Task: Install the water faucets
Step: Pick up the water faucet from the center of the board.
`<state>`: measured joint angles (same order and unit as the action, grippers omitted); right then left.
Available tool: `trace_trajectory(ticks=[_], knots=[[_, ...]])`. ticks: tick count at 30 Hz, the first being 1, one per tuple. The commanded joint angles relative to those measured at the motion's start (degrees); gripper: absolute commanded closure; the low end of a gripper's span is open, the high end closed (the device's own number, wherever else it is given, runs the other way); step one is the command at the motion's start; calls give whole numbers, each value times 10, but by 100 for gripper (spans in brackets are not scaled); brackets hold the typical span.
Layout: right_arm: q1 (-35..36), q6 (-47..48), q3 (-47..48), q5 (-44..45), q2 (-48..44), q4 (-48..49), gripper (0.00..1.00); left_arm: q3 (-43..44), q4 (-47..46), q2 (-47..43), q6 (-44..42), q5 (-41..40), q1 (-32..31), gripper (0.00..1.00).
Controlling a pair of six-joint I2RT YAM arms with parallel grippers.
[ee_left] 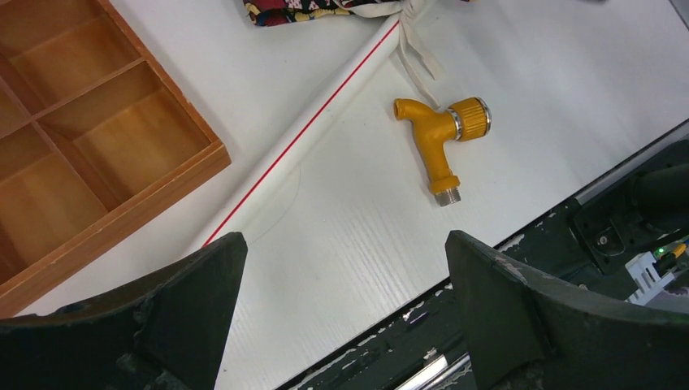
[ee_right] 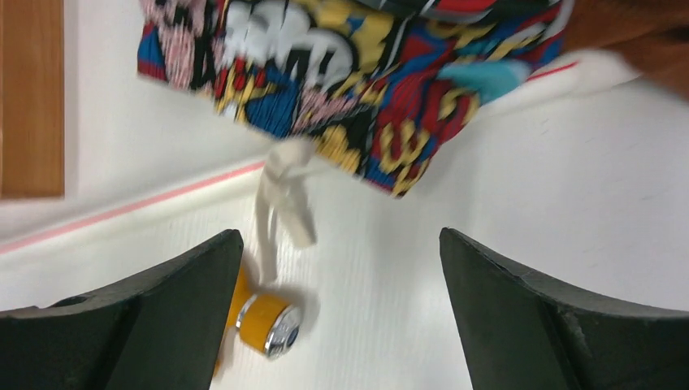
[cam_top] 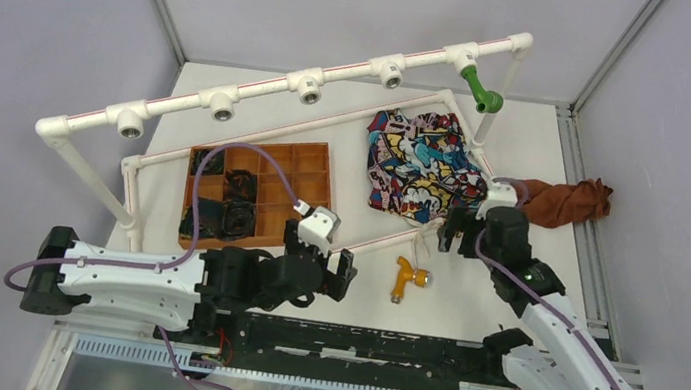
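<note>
An orange-yellow water faucet [cam_top: 406,279] lies on its side on the white table between the two arms, free of both. It also shows in the left wrist view [ee_left: 439,134] and, blurred, in the right wrist view [ee_right: 264,321]. A green faucet [cam_top: 481,92] hangs from the rightmost T-fitting [cam_top: 460,57] of the raised white pipe. My left gripper [cam_top: 343,275] [ee_left: 345,244] is open and empty, just left of the yellow faucet. My right gripper [cam_top: 453,231] [ee_right: 341,236] is open and empty, above and to the right of it.
The raised pipe rail [cam_top: 311,85] carries several empty T-fittings. A red-striped pipe [ee_left: 309,130] lies on the table beside a wooden compartment tray [cam_top: 310,165] [ee_left: 138,138]. A colourful drawstring bag [cam_top: 421,165] [ee_right: 349,65] and a brown cloth [cam_top: 573,200] lie at the right.
</note>
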<state>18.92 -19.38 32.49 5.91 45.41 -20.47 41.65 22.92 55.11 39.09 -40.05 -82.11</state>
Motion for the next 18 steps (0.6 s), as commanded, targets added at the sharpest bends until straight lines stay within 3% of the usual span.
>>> trace_trajectory(ticks=[1, 9, 18], knots=[[108, -58, -37, 65, -10, -34, 3, 27, 20, -23, 50, -37, -1, 0], [275, -78, -59, 84, 1, -57, 8, 28, 18, -11, 48, -31, -2, 0], [281, 19, -62, 78, 28, -57, 12, 32, 13, 3, 39, -12, -1, 0]])
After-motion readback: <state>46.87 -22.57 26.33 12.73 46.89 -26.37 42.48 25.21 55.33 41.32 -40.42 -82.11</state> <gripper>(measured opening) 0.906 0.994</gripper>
